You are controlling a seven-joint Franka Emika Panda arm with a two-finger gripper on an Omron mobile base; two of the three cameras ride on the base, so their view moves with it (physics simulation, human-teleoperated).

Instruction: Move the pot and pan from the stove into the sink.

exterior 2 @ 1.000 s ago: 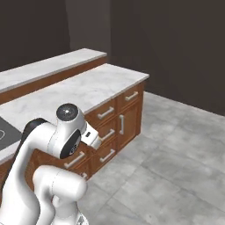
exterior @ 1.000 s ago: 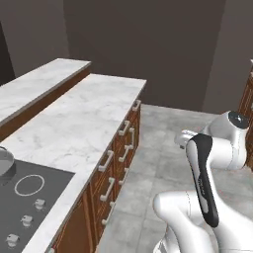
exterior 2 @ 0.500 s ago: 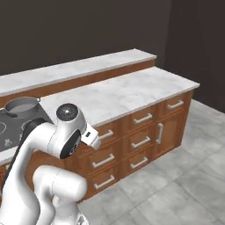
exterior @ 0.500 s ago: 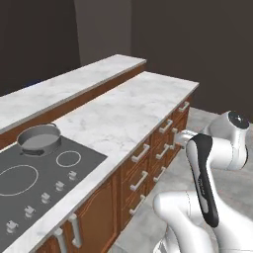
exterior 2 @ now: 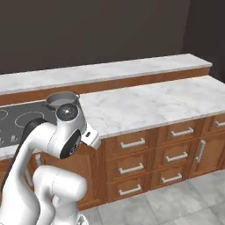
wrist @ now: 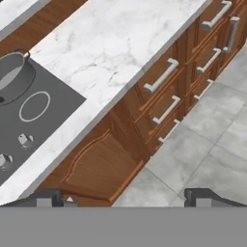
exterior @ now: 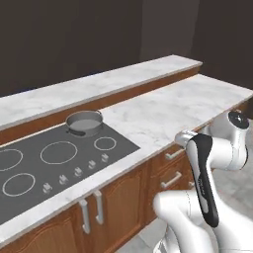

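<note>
The pot [wrist: 13, 77] sits on the stove [wrist: 46, 120] beside the marble counter [wrist: 120, 38] above wooden drawers [wrist: 159, 96].

left base view: behind the arm's left, looking forward and down across the stove [exterior: 64, 165].
right base view: behind the arm's right, facing the counter [exterior 2: 149, 105].
hand view: low, near the drawers [wrist: 161, 94].
shared: stove corner with the pot [exterior: 85, 122].

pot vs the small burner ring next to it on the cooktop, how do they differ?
The wide round grey metal pot stands up from the flat dark grey cooktop with low walls; the small white burner ring is a flat outline. The pot is wider and sits at the cooktop's back corner; the ring lies nearer the silver knobs. Both are round.
</note>
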